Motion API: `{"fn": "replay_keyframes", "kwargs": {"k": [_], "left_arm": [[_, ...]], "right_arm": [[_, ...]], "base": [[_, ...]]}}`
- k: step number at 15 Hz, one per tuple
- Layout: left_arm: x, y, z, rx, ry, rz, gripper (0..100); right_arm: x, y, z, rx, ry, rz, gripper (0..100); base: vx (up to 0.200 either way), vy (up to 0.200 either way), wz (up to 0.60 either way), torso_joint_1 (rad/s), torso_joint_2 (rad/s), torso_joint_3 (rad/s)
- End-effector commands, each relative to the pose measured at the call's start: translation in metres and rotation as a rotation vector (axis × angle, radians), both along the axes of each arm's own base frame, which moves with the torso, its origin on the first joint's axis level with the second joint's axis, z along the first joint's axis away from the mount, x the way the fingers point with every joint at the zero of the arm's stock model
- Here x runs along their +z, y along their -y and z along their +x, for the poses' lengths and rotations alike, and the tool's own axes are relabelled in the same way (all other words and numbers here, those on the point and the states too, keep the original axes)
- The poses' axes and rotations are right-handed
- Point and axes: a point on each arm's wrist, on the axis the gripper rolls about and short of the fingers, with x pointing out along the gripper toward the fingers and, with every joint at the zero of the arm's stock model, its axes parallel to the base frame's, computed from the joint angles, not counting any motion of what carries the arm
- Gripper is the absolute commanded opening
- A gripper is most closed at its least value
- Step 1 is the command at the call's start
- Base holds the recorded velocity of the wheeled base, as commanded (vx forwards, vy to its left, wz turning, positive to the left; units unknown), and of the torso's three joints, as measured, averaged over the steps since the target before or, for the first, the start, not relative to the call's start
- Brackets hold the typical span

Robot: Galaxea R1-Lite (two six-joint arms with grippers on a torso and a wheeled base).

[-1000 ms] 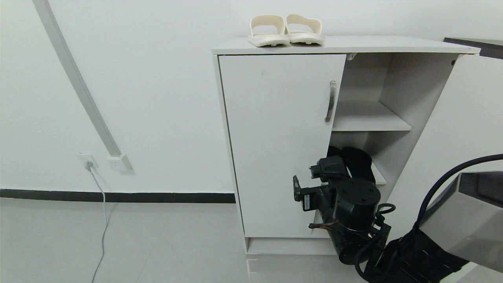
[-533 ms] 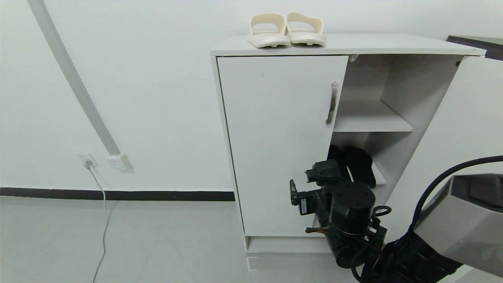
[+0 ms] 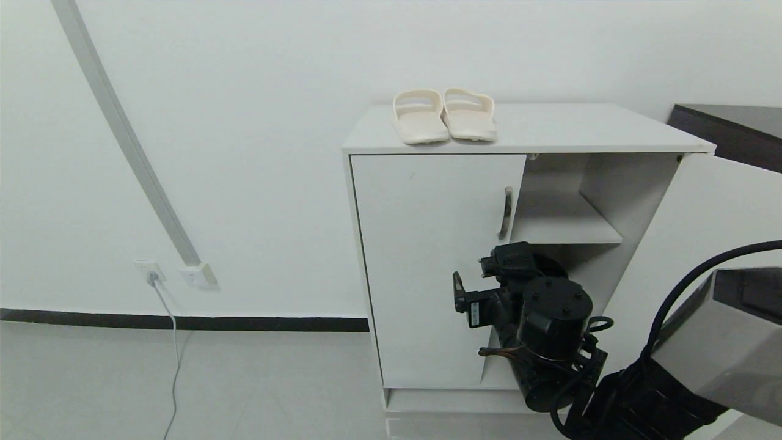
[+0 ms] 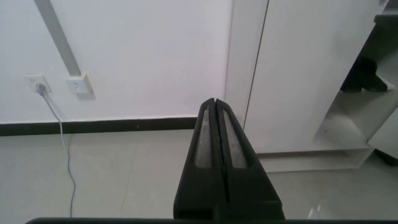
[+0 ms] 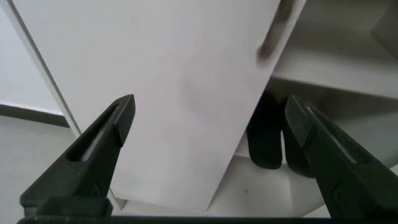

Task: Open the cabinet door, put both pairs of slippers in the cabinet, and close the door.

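Cream slippers (image 3: pixel 444 116) lie side by side on top of the cabinet (image 3: pixel 568 129), long axes front to back, toes to the wall; black slippers (image 5: pixel 273 140) sit on its lower shelf; right gripper (image 5: pixel 210 109), jaws wide open, is low before the cabinet, well below the cream pair, judged nearer; left gripper (image 4: pixel 215 109), jaws closed empty, is left of the cabinet.
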Motion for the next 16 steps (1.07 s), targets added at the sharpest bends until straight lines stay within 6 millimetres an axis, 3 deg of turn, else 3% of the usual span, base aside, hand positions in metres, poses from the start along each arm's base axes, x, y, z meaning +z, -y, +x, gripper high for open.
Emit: {"fn": "replay_keyframes", "kwargs": {"k": [1, 16], "left_arm": [[0.0001, 0.0000, 0.0000, 0.001, 0.001, 0.000, 0], [0.0001, 0.0000, 0.0000, 0.001, 0.001, 0.000, 0]], "right_arm": [[0.0034, 0.0014, -0.0008, -0.001, 0.007, 0.006, 100], [0.0035, 0.0030, -0.0008, -0.004, 0.006, 0.005, 100]], "base": [[0.000, 0.000, 0.00, 0.110, -0.45, -0.334], [0.000, 0.000, 0.00, 0.189, -0.50, -0.321]]}}
